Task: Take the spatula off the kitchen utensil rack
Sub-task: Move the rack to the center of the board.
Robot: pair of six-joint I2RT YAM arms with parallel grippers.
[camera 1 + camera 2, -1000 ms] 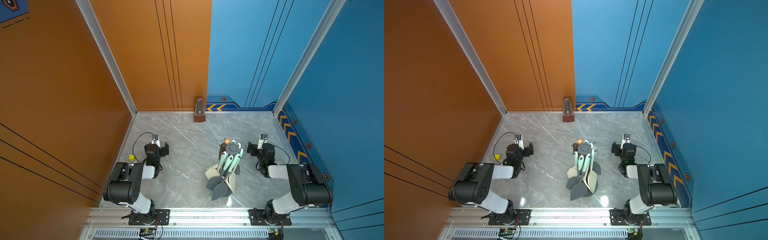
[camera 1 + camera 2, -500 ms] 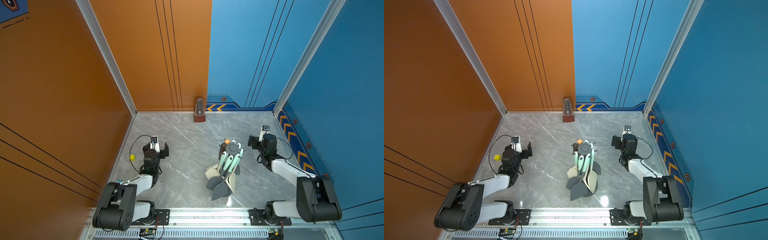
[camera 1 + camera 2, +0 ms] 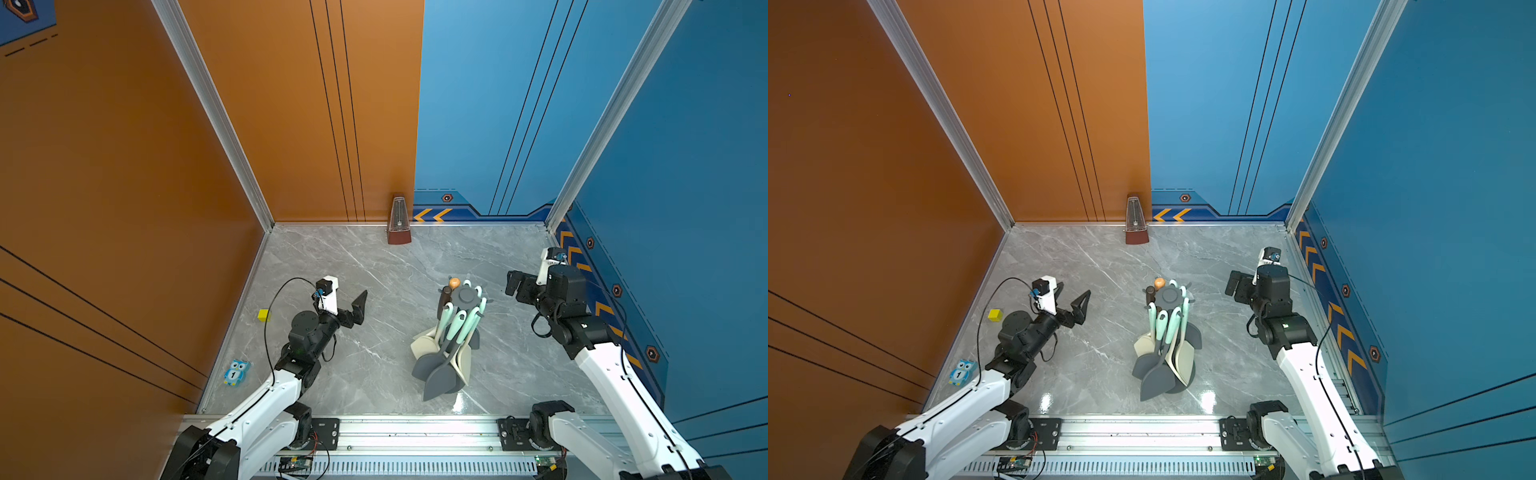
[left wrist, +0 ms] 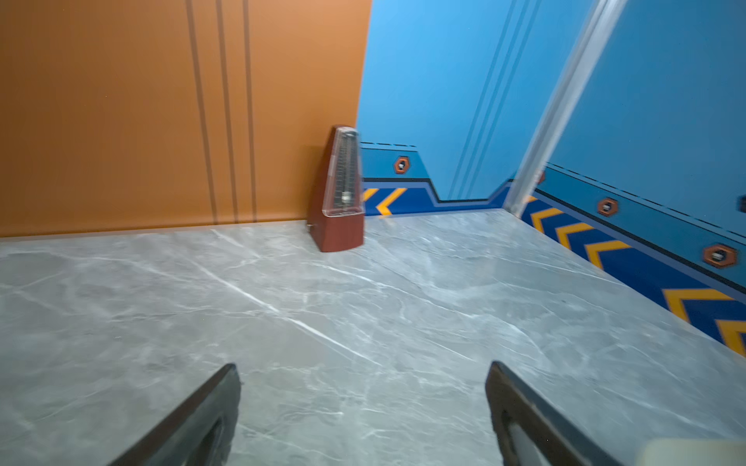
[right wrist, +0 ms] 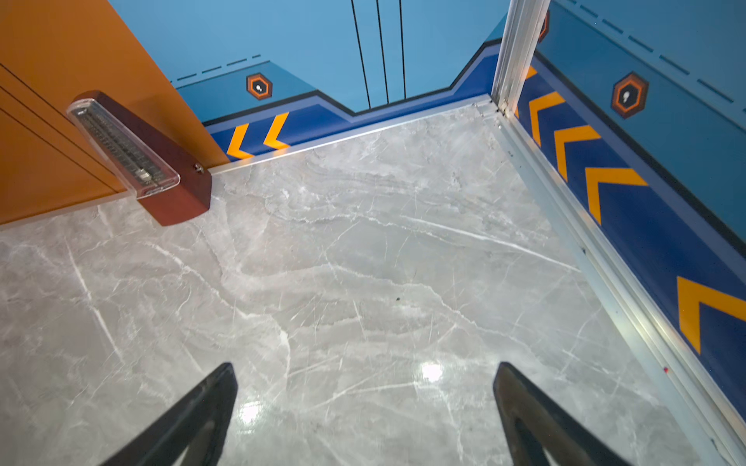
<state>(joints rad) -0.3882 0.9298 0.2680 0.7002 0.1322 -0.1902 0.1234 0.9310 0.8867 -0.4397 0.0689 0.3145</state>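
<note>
Spatula first: you see it hanging on the kitchen utensil rack, its dark grey blade low at the rack's near side, among other cream and dark grey utensil heads on mint handles. The rack stands upright on the marble surface, roughly midway between your two arms, and nothing grips it. An orange knob and a brown handle show at the far side of the rack's crown.

Your left pincer hovers to the left of the rack, well apart from it, with its fingers spread wide and nothing between them. The left wrist view shows only bare marble in the gap. Your right pincer is to the right of the rack, also well apart, about level with the crown in both top views, its jaws likewise spread and empty.

Beyond the rack, a metronome stands against the back wall. Farther left of the rack than the left pincer, a yellow block and a small blue owl figure lie by the orange wall
</note>
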